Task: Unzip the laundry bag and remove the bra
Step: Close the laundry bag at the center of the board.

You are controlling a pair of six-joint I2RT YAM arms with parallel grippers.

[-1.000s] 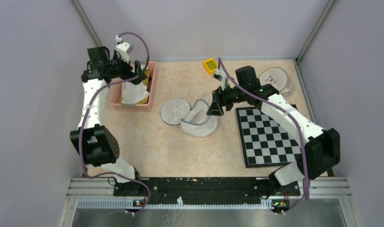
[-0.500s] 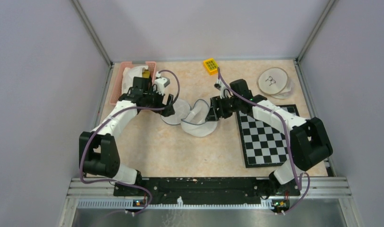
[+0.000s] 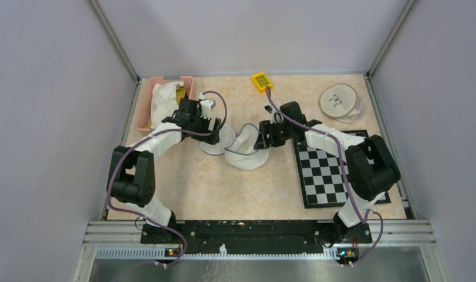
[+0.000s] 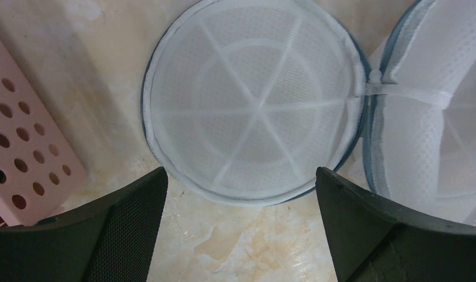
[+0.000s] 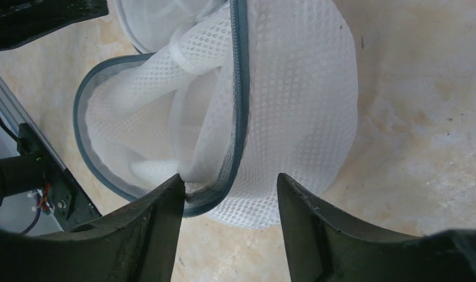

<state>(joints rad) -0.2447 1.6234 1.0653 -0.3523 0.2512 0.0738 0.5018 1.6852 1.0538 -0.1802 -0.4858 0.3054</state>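
The left gripper (image 4: 241,174) is held wide open, empty; the laundry bag (image 5: 294,106) is straddled at its rim, lower centre, by the half-open right gripper (image 5: 229,180), ungripped.

A robotics lab test cell, not a home: a left arm (image 3: 150,144) and a right arm (image 3: 332,136), both white with black joints, stand bolted to a black rail (image 3: 253,230) at the near edge of a marble-patterned counter (image 3: 223,188). Plain lavender walls (image 3: 47,117) and bare metal posts (image 3: 113,40) box the counter in on three sides. A black-and-white checkerboard (image 3: 329,173), of the kind used to calibrate cameras, lies flat on the right side. Household goods serve as props: a white mesh bag (image 3: 247,154) lies at the centre and a pink perforated basket (image 3: 142,116) sits at the far left corner.
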